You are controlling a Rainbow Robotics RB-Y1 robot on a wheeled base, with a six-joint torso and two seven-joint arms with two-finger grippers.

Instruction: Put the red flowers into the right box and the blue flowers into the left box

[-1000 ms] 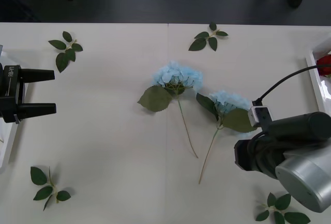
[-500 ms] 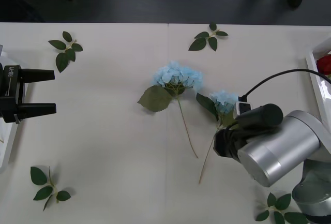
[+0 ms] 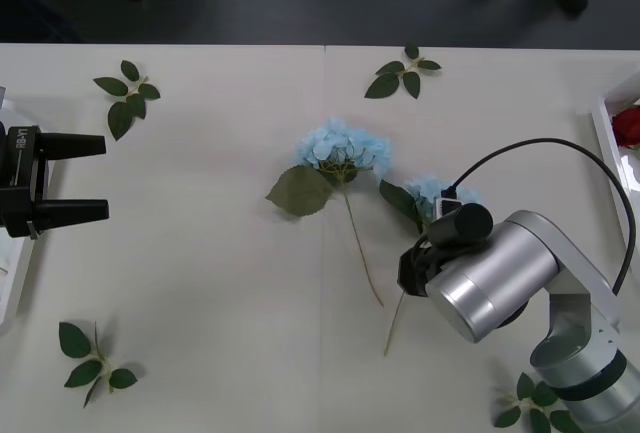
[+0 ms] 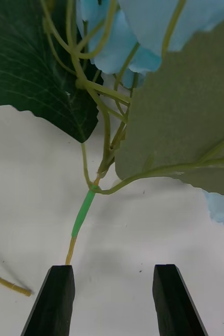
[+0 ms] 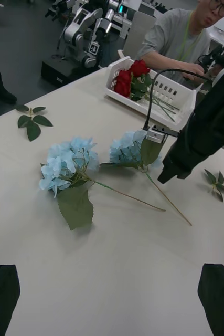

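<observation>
Held red flowers in right box, stems seemingly toward the robot; right gripper part open over blue flowers' stem, left gripper fully open.

The right arm's silver body covers the lower part of the nearer blue flower in the front view, along with that arm's own fingers. Beside that arm, the right box is cut off by the picture's edge, leaving a strip of rim and a bit of the red flowers. The left box behind the left gripper is likewise cropped.
</observation>
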